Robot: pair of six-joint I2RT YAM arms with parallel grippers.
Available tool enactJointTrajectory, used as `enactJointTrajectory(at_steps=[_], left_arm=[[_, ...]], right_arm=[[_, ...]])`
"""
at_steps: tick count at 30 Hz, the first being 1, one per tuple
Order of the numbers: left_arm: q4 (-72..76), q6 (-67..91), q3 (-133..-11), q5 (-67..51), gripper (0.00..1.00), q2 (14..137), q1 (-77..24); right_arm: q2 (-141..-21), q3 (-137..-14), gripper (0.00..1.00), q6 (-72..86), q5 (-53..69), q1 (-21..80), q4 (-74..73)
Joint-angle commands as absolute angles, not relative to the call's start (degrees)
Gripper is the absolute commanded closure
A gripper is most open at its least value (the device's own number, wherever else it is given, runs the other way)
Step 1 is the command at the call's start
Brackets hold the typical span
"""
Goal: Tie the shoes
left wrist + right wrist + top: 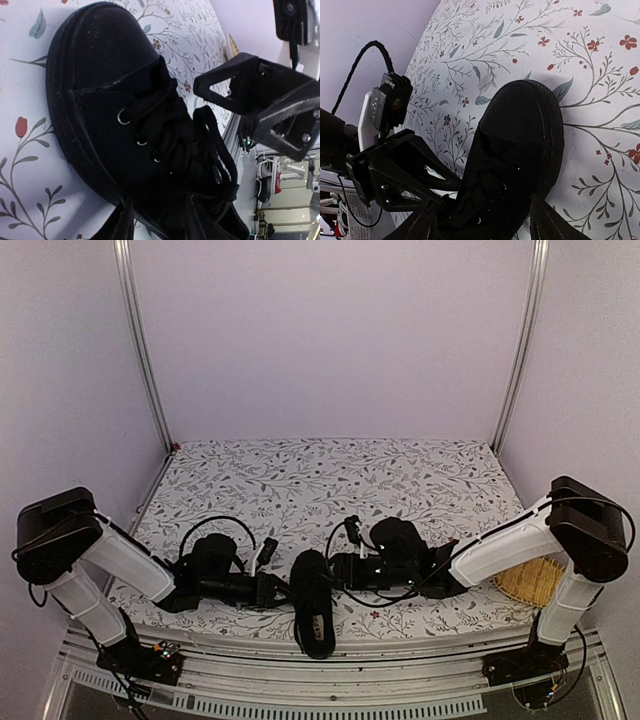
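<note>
The shoe (312,600) lies on the flowery cloth (400,480), close to the near edge of the table and about in the middle between the two arms. Its long way runs near to far: the toe points to the far side and the heel, with the pale label inside, is at the near side. The laces (172,135) run down the top of the shoe, and one loose loop sits toward the right side.

The left gripper (160,225) is just beside the shoe on its left. Its two fingers stand partly apart, both on the left side of the laced part. (I cannot tell if a bit of lace is caught between them.) The right gripper (485,225) is just beside the shoe on its right. Its fingers are wide apart, and nothing is in them.

So the shoe lies between the two grippers, and the laces cross the space between them. Both arms are about as close as each other, but I think the left one is a little nearer to the laces. I think the next move depends on this: each gripper has to reach sideways, across the long way of the shoe, to get a lace end. The black lace on the black shoe looks hard to pick out.
</note>
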State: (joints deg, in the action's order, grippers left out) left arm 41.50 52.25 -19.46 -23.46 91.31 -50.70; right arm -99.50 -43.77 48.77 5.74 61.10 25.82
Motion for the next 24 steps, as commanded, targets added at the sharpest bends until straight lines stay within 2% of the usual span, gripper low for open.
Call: enactJointTrajectory(at_steps=[1,6,8,12,14,15,24], left_arm=[[43.6,52.6,-20.3,-24.7,0.70,92.7,-50.3],[44.0,52.8,-20.1,-24.9,0.84,92.7,-50.3],[44.1,52.9,-19.9,-24.8,0.87,92.6,-50.4],[44.2,53.5,-19.2,-24.0,0.99,92.0,-50.3],[44.1,53.7,-18.7,-23.4,1.00,91.6,-50.3],[43.7,53.8,-18.5,-23.0,1.00,91.3,-50.3],[37.6,55.3,-15.3,-15.8,1.00,86.5,-50.2]], right_arm=[[-101.8,-45.3,0.38,48.0,6.2,61.0,23.3],[-103.7,-46.5,0.51,47.6,7.4,61.0,23.2],[-103.9,-46.7,0.57,47.5,7.5,61.0,23.2],[-103.0,-45.8,0.82,48.1,6.6,61.0,23.2],[-102.1,-45.2,0.94,48.5,5.9,61.0,23.0],[-101.5,-44.8,0.96,48.8,5.2,61.0,22.8],[-97.3,-42.2,0.98,50.6,-0.9,59.3,17.9]])
